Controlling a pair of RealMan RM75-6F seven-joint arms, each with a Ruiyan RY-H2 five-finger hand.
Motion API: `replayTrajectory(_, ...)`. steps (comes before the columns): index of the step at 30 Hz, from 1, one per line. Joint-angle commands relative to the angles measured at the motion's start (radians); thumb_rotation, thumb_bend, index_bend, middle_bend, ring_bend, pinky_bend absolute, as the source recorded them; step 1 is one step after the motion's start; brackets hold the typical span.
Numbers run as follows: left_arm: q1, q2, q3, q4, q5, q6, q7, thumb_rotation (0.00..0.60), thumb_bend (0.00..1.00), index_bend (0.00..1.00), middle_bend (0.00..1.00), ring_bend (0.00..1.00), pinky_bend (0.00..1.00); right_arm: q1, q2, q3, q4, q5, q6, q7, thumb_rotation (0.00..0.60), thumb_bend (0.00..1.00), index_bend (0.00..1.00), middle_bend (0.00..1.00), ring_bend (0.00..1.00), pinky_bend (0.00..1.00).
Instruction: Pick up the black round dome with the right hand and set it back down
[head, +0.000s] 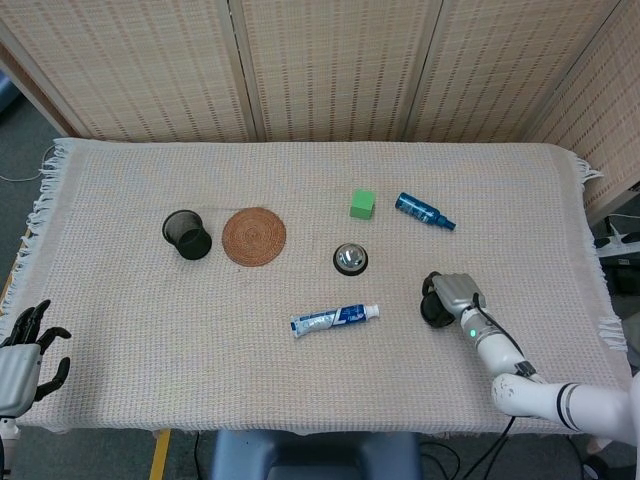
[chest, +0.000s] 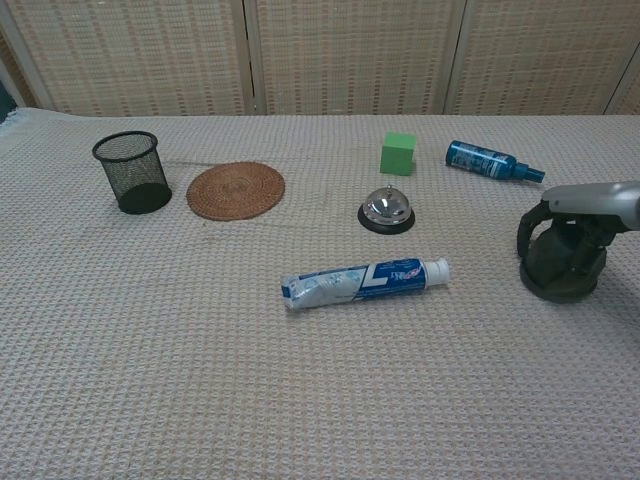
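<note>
Right robot hand: positioned over the black round dome, fingers curled down around its sides in the chest view. The dome's base appears to sit on the counter; whether the fingers bear firmly on it or merely cage it cannot be told from either view. The head view shows the same robot hand covering most of the dome, which lies at the right front of the counter.

Left robot hand: idle at the left front edge, fingers apart, holding nothing.

Assessment of the step in hand: securing the grasp ahead of the lift. Recommendations:
- The dome's curved wall is likely to slip upward out of a loose cage; the fingers should seat low, near the wider base, with the thumb opposed.
- Lift straight up and only modestly, keeping the dome level.
- Lower onto the same bare patch, and release only once the base rests flat.

Surroundings: toothpaste tube lies well to the left, with the service bell, green cube and blue bottle further back. All stand apart from the dome, so a vertical lift should not disturb them.
</note>
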Motion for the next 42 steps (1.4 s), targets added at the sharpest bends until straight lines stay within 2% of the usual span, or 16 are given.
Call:
replayTrajectory(1,0.0,0.0,0.0,0.0,0.0,0.0,0.0,0.6,0.41,0.38,0.0,0.0,0.39,-0.034,-0.005,0.021,-0.01,-0.07,0.069,0.032,0.6,0.2,0.56,0.48,0.62,0.8)
replayTrajectory(8,-0.001,0.0,0.0,0.0,-0.002,-0.003,0.001,0.6,0.41,0.38,0.0,0.0,0.39,-0.158,-0.023,0.079,-0.004,-0.415,0.283,0.264,0.6,0.2,0.56,0.48,0.62,0.8)
replayTrajectory(12,-0.002,-0.001,0.0,-0.001,-0.003,-0.005,0.002,0.6,0.41,0.38,0.0,0.0,0.39,-0.223,-0.041,0.091,0.043,-0.609,0.425,0.42,0.6,0.2,0.56,0.48,0.62,0.8)
replayTrajectory(15,-0.003,-0.002,0.001,-0.001,-0.002,-0.006,0.004,0.6,0.41,0.38,0.0,0.0,0.39,-0.259,-0.06,0.099,0.1,-0.701,0.516,0.497,0.6,0.2,0.56,0.48,0.62,0.8)
replayTrajectory(17,-0.003,-0.002,0.002,-0.001,-0.002,-0.008,0.005,0.6,0.41,0.38,0.0,0.0,0.39,-0.273,-0.066,0.103,0.128,-0.714,0.533,0.499,0.6,0.2,0.56,0.48,0.62,0.8)
replayTrajectory(21,-0.004,-0.004,0.003,-0.001,-0.002,-0.01,0.007,0.6,0.41,0.38,0.0,0.0,0.39,-0.283,-0.025,0.11,0.086,-0.635,0.454,0.412,0.6,0.2,0.57,0.48,0.62,0.8)
replayTrajectory(24,-0.002,-0.004,0.003,-0.001,-0.001,-0.007,0.007,0.6,0.41,0.38,0.0,0.0,0.39,-0.274,0.031,0.124,0.002,-0.476,0.361,0.227,0.6,0.2,0.57,0.48,0.62,0.8)
replayTrajectory(27,-0.003,-0.004,0.002,-0.001,-0.002,-0.008,0.006,0.6,0.41,0.38,0.0,0.0,0.39,-0.254,0.063,0.14,-0.067,-0.317,0.322,0.053,0.6,0.2,0.57,0.48,0.62,0.8)
replayTrajectory(31,-0.004,-0.003,0.003,-0.001,-0.001,-0.008,0.006,0.6,0.41,0.38,0.0,0.0,0.39,-0.234,0.077,0.16,-0.123,-0.203,0.318,-0.056,0.6,0.2,0.57,0.48,0.63,0.8)
replayTrajectory(35,-0.004,-0.003,0.002,-0.001,-0.002,-0.009,0.005,0.6,0.41,0.39,0.0,0.0,0.39,-0.252,0.068,0.179,-0.132,-0.286,0.322,0.043,0.6,0.2,0.57,0.48,0.63,0.8)
replayTrajectory(42,-0.004,-0.003,0.002,-0.002,-0.002,-0.008,0.006,0.6,0.41,0.39,0.0,0.0,0.39,-0.308,0.039,0.167,-0.054,-0.676,0.369,0.47,0.6,0.2,0.57,0.48,0.62,0.8)
